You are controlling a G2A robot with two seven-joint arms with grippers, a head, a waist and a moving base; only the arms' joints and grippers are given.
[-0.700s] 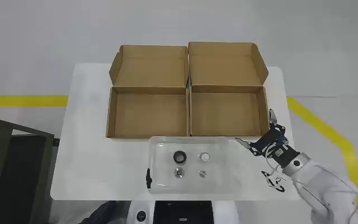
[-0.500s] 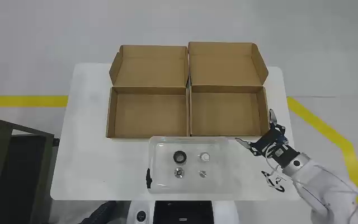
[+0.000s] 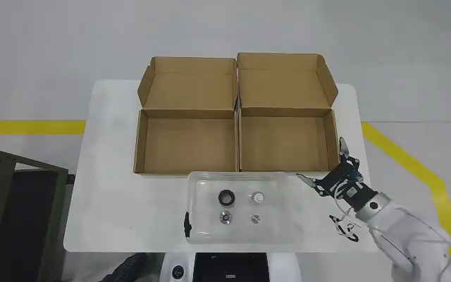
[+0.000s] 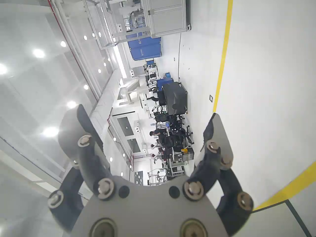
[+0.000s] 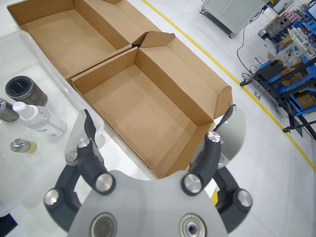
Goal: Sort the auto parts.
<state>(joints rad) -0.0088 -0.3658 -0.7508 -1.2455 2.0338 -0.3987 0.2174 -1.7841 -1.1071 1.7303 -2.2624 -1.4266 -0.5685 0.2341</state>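
Bearing sleeve (image 3: 226,197), bottle (image 3: 258,198) with print too small to read, and two metal pieces (image 3: 225,217) in clear tray (image 3: 201,231) at near edge of table (image 3: 113,183), before two open cardboard boxes (image 3: 187,144), right gripper (image 3: 320,160) spread wide beside tray, left gripper (image 4: 147,110) likewise wide, facing room.

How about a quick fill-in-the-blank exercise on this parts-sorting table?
The clear tray holds ____ parts.
The cardboard boxes beyond the tray are both ____.
The right tool, near the tray's corner, has its jaws ____.
Missing words: four; empty; open.
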